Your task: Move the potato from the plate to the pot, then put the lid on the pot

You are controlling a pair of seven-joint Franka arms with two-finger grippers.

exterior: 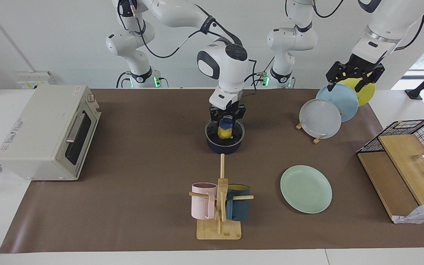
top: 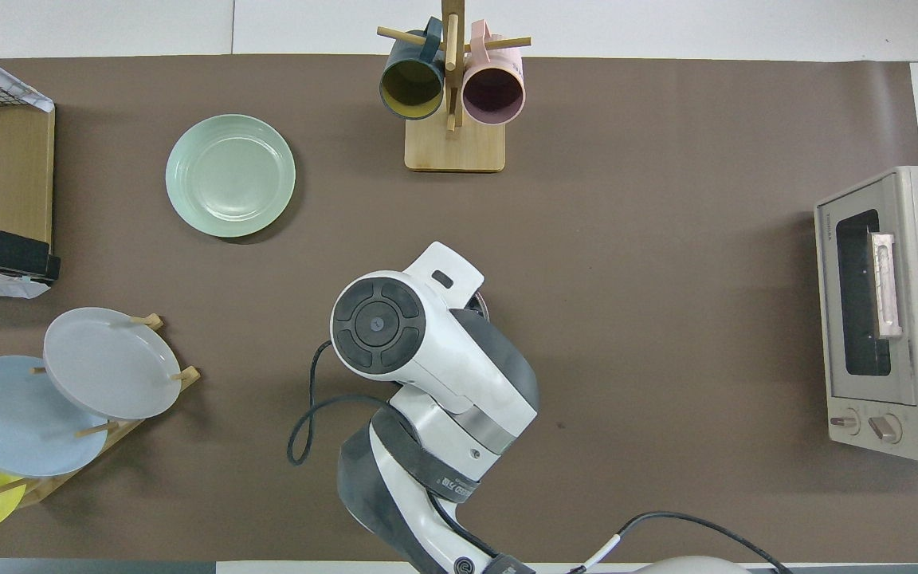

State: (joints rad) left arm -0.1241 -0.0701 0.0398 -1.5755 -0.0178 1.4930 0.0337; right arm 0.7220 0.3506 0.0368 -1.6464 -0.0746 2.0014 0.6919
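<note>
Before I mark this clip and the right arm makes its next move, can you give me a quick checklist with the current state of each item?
1. Small yellow toy potato inside the dark navy saucepan: ok.
2. Pale mint-green plate has nothing on it: ok.
3. Round clear glass lid with blue knob over the saucepan's rim: ok; whether it is fully seated, cannot tell.
4. Right gripper at the knob; whether it has let go, cannot tell.
5. Left gripper up over the upright plates in the wooden rack, away from the saucepan, waiting: ok.
6. Saucepan upright on the brown mat: ok.
</note>
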